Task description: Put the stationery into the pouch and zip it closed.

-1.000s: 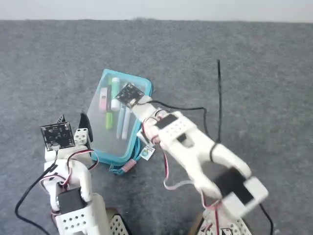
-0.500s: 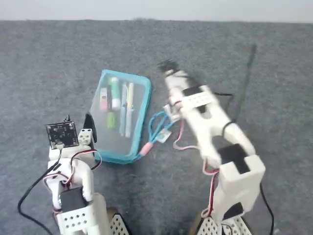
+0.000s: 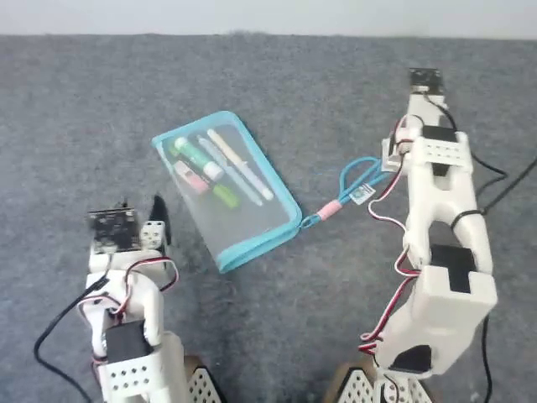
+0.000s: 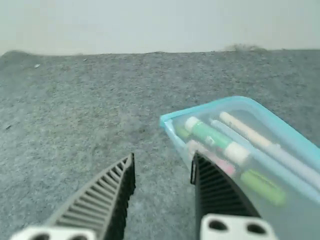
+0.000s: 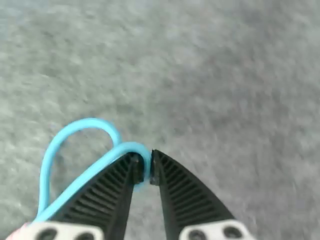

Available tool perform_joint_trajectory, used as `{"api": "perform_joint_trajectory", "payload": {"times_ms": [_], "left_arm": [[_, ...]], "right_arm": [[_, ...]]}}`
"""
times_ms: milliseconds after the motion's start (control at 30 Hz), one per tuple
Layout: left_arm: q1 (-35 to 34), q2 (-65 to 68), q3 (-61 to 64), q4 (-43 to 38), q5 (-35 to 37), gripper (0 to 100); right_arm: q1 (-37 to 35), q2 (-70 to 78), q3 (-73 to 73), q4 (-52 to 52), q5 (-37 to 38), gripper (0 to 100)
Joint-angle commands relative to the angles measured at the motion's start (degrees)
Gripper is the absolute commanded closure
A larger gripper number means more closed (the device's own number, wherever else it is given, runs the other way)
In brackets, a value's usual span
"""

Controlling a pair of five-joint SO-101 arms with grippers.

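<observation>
- The pouch (image 3: 260, 243) lies flat on the grey table mat (image 3: 101, 92), with the pens and markers (image 3: 220, 168) inside it under its clear face.
- A pink bead (image 3: 331, 208) sits just off the pouch's corner. From that bead a blue cord (image 3: 357, 172) runs away from the pouch, drawn fairly straight.
- The right claw (image 5: 142, 162) is narrowed to a pinch on the far loop of that cord, well apart from the pouch itself.
- The left claw (image 4: 162, 172) stands part open and holds nothing. It sits just beside the opposite corner of the pouch, with one finger near the teal rim but not gripping it.
- My judgement is that this is the zipping step. The slider looks to be at the corner nearest the cord, but I cannot tell whether the teeth are closed all the way.
- To do the step well, pull the cord in line with the pouch's zipped edge, low and steady, so the slider runs along the track and does not lift the pouch.
- Nothing pins the pouch, so a pull may only drag or spin it. The left claw should clamp or press the rim beside it first.
- Keep the pinch firm, as the thin cord could slip out between the fingertips.
</observation>
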Motion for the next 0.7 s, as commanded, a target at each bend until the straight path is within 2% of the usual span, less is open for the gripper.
{"api": "perform_joint_trajectory", "payload": {"times_ms": [0, 67, 167, 333, 467, 667], "left_arm": [[7.47, -1.23, -0.75, 3.78, -5.98, 82], [11.16, -1.23, -1.10, 6.33, -8.62, 82], [14.07, -1.23, -3.03, 10.64, -11.69, 81], [18.81, -1.23, -6.81, 17.67, -13.63, 72], [22.68, -1.23, -1.80, 16.97, -21.36, 73], [23.38, -1.23, 1.27, 13.98, -24.00, 73]], "right_arm": [[0.22, -3.82, -4.13, 7.34, -0.53, 90.6], [-0.75, -7.16, -3.60, 10.15, -0.53, 86.1], [-1.80, -13.32, -0.35, 10.77, -0.62, 85.3], [-4.79, -21.76, 8.97, 7.16, -0.53, 85.3], [-6.55, -24.84, 14.59, 3.47, 0.70, 85.3], [-7.16, -24.84, 15.56, 3.12, 2.55, 85.3]]}}
